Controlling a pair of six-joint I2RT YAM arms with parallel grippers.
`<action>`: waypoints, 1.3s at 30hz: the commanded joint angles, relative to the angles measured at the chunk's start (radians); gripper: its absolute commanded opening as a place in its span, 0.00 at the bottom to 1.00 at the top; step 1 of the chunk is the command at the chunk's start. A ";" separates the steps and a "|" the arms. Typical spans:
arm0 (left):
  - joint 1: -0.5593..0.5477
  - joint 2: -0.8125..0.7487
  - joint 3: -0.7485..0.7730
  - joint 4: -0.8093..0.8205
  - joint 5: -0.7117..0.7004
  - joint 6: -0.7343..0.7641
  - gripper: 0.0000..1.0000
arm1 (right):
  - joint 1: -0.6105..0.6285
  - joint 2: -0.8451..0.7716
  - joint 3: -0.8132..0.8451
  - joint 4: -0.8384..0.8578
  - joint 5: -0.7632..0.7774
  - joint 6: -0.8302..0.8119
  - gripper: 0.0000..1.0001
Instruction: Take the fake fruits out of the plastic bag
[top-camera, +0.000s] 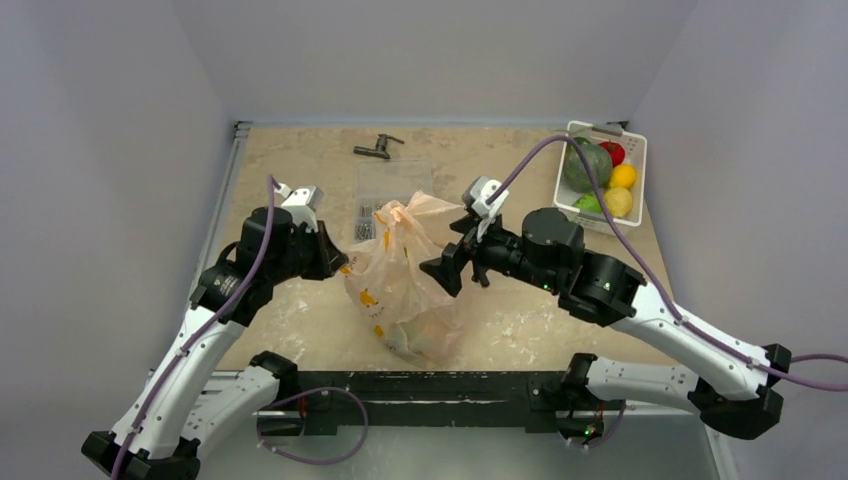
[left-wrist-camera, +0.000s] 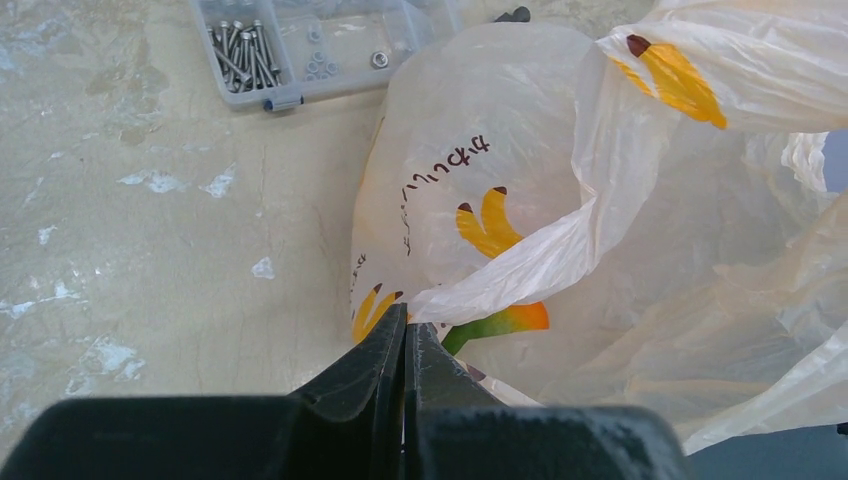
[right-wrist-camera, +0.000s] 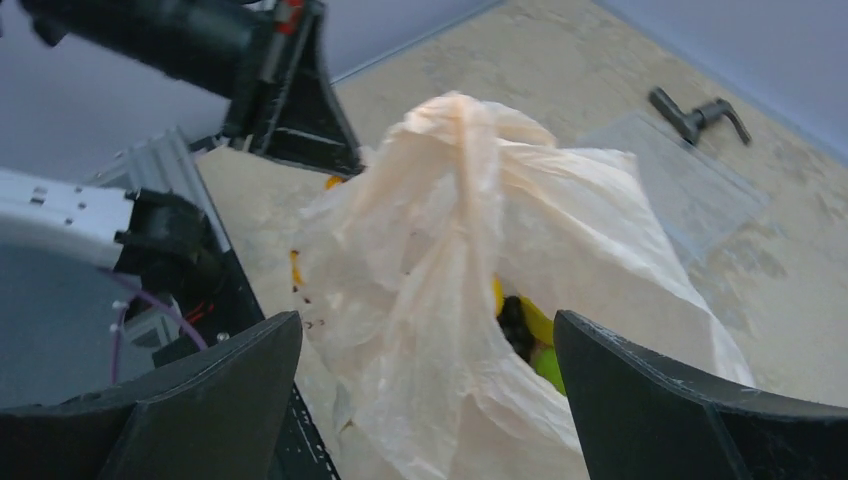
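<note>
Centre frame, the plastic bag (top-camera: 400, 285) was a translucent peach-orange, printed with yellow-orange bananas tipped dark brown and a line of dark lettering. Low in it, the fake fruits (top-camera: 418, 340) showed through as muted green and orange-pink! The bench (top-camera: 300, 320) was mottled beige, splashed with pale whitish patches. Upper right, a white basket (top-camera: 640, 160) carried dark green, red, yellow and light green pieces. At the upper left of the left wrist view, the clear parts box (left-wrist-camera: 300, 50) glinted with silver screws. The left pincer (left-wrist-camera: 405, 335) and right pincer (right-wrist-camera: 428, 325) were both matte black, the arms (top-camera: 200, 350) white and black, and the cables (top-camera: 560, 145) purple.
</note>
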 joint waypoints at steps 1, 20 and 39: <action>0.005 -0.010 -0.003 0.034 0.022 -0.021 0.00 | 0.152 0.043 -0.040 0.115 -0.076 -0.188 0.97; 0.006 -0.018 0.037 0.013 0.038 -0.019 0.00 | 0.313 0.439 -0.179 0.141 0.175 -0.271 0.81; 0.004 -0.129 0.009 -0.107 -0.006 -0.094 0.71 | 0.109 0.223 -0.599 0.841 -0.858 0.287 0.00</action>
